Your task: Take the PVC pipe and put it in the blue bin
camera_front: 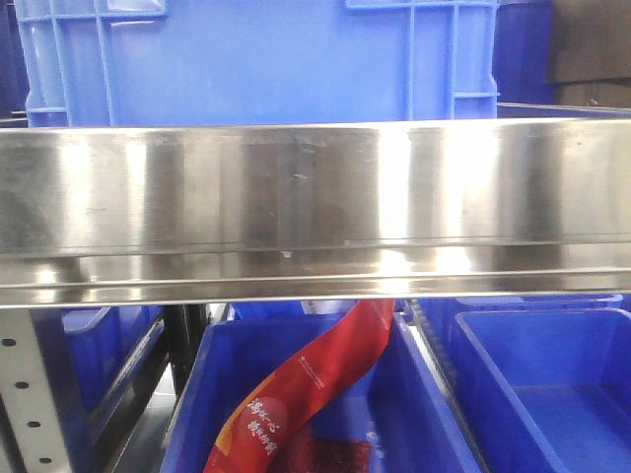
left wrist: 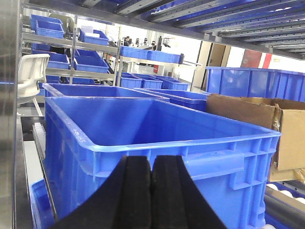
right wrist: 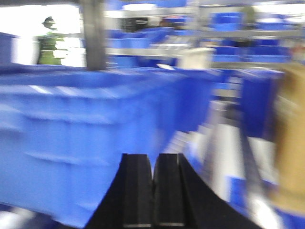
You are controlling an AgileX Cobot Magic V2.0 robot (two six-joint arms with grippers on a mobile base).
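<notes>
Right wrist view is motion-blurred; blue bin [right wrist: 71, 138] edges smeared.

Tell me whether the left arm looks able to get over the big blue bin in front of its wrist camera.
Probably yes. The left pincer, shut and empty, sits just short of the blue bin, whose open top shows nothing over it. No PVC pipe is visible.

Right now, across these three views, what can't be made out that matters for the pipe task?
- PVC pipe: not seen in any view.
- Front view: steel shelf rail fills mid-frame, hiding the upper blue bin floor.
- Right wrist view: motion blur smears the blue bin; contents unreadable.
- Left gripper, right gripper: pads together, nothing visible between.
</notes>
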